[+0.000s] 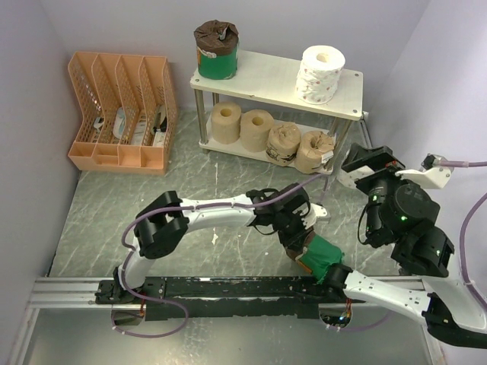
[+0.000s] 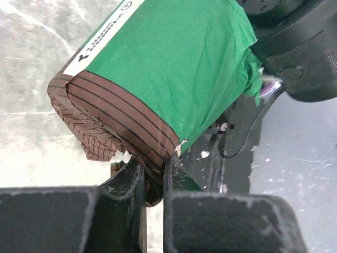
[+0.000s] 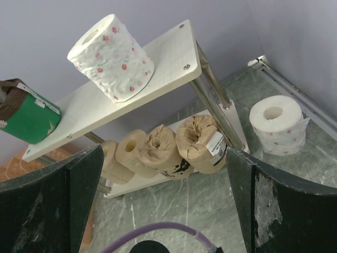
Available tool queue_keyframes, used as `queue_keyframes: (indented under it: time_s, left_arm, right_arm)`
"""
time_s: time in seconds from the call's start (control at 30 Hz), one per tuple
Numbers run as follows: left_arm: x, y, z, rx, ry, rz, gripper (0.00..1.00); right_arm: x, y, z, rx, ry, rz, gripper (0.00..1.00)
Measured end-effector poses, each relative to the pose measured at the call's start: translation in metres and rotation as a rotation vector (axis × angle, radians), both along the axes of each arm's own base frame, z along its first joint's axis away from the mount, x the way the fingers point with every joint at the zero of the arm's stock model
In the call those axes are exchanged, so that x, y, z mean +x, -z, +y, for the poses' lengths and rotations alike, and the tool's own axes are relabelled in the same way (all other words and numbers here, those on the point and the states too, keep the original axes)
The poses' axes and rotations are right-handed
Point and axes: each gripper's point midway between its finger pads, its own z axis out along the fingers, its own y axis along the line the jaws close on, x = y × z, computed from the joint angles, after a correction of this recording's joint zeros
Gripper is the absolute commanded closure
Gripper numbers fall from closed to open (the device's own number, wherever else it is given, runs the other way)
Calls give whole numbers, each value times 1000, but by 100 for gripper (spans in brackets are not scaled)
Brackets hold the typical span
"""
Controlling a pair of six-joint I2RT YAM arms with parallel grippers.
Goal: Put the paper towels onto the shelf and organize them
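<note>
Hidden, held green roll [image 2: 174, 63]: in the top view it is partly covered by the left gripper and by the right arm's lower link. Its far end is out of sight in the left wrist view.
Hidden, floor roll [image 3: 276, 124]: this white roll is seen clearly only from the right wrist. In the top view the right arm covers most of it.
Hard to make out: the items in the orange organizer [image 1: 122, 114], left of the shelf.
Writing: a white strip along the held green roll carries black print, too blurred to read. A small label on the rightmost tan roll [image 3: 202, 142] is too small to read.
Shelf [image 1: 266, 76]: two pale cream boards on thin silver legs, at the back of the table [image 1: 213, 190].
Upper board: an upright green roll [image 1: 217, 52] with a crumpled brown paper top stands at the left end. A white roll [image 1: 319, 74] with small red flecks stands at the right end.
Lower board: four tan rolls [image 1: 256, 129] stand in a row, ends facing up. The two right ones are wrapped in crinkled paper.
Floor roll position: on the table just right of the shelf's front right leg.
Held green roll position: well in front of the shelf, near the arm bases, lying tilted.
Left gripper [image 2: 152, 168]: jaws clamped on the striped brown paper end of the held green roll.
Right gripper [image 3: 164, 152]: jaws wide apart with nothing between them, facing the shelf.
</note>
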Motion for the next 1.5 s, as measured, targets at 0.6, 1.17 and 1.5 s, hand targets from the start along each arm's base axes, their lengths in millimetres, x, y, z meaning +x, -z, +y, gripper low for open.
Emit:
queue_keyframes:
  time_s: [0.6, 1.17, 1.5]
  left_arm:
    - [163, -187, 104, 85, 215, -1238, 93]
    - [252, -351, 163, 266, 608, -1913, 92]
    - [308, -397, 176, 349, 590, -2096, 71]
  right_arm:
    - [0, -11, -2, -3, -2, -58, 0]
    - [-4, 26, -8, -39, -24, -146, 2]
    - [4, 29, 10, -107, -71, -144, 0]
